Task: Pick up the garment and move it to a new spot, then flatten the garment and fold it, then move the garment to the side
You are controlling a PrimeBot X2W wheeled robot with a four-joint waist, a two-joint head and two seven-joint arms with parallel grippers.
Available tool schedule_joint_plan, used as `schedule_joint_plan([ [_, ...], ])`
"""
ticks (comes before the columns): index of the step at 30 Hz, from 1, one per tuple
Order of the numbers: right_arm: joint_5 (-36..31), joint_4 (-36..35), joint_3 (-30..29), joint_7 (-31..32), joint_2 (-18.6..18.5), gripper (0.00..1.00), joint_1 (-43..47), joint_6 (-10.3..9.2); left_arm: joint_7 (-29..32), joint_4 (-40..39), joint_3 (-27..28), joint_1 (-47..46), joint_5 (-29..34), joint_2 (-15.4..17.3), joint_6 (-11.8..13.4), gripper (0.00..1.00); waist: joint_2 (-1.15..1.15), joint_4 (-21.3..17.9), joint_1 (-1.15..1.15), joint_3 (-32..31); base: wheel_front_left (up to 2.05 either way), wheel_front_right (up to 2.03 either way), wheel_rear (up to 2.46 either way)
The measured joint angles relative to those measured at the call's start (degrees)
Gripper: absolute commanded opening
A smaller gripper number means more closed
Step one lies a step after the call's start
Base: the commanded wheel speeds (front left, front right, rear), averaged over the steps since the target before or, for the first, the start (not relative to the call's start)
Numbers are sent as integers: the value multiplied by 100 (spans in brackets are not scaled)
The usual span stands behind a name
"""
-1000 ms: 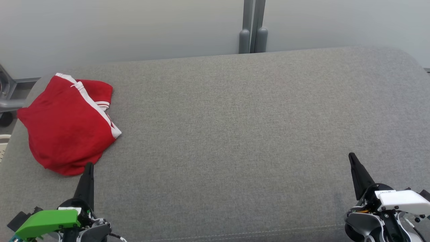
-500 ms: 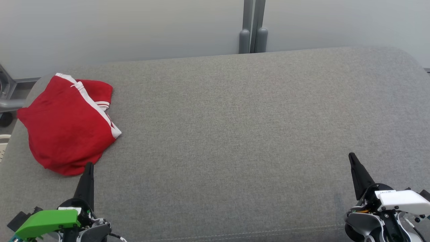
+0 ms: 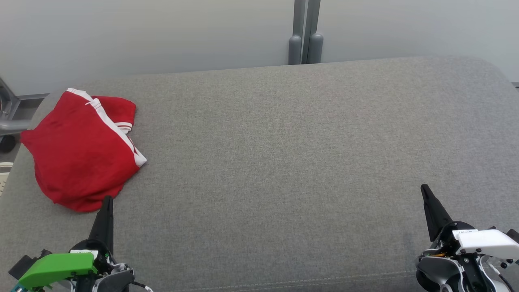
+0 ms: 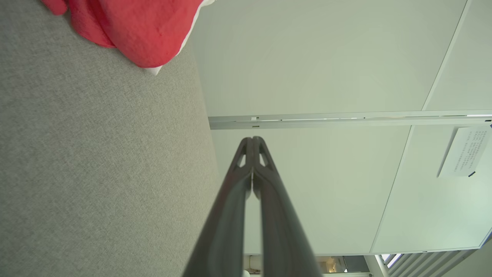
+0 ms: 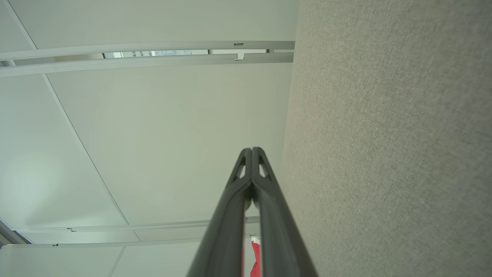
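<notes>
The red garment [image 3: 81, 154], trimmed in white, is lying bunched at the far left corner of the grey cushion [image 3: 284, 162]. Its left side is reaching the cushion's left edge, and nothing is gripping it. From the garment, open grey fabric is stretching across to the cushion's rounded right edge, and from its back edge down to the stitched front seam.

The left gripper [image 3: 107, 199] is hovering over the cushion's front left with its fingers pressed together and holding nothing. In the head view its tip is sitting just beside the garment's near hem, while the left wrist view is showing a stretch of cushion between them. The right gripper [image 3: 424, 188] is hanging over the cushion's front right, well apart from the garment, its fingers likewise closed tight and empty.

Behind the cushion's back edge pale wall panels [image 3: 162, 36] are standing, with a grey post [image 3: 306, 32] rising near the middle of that edge.

Off the cushion's left edge a metal frame [image 3: 10, 121] is being cut off by the border, and what it belongs to is hard to make out. Both arms are being cropped at the bottom border. The left wrist view is cutting the garment off at the top. In the right wrist view a red sliver is peeking out between the fingers. A paper notice [image 4: 463, 152] is hanging on a panel, its print too small to read.
</notes>
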Motion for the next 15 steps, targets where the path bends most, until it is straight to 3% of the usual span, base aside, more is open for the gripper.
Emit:
schedule_joint_plan([
  [15, -2, 0, -1, 1, 1, 0, 0, 0, 0, 0, 0, 0, 0, 0, 0, 0, 0, 0, 0, 0, 0, 0, 0],
])
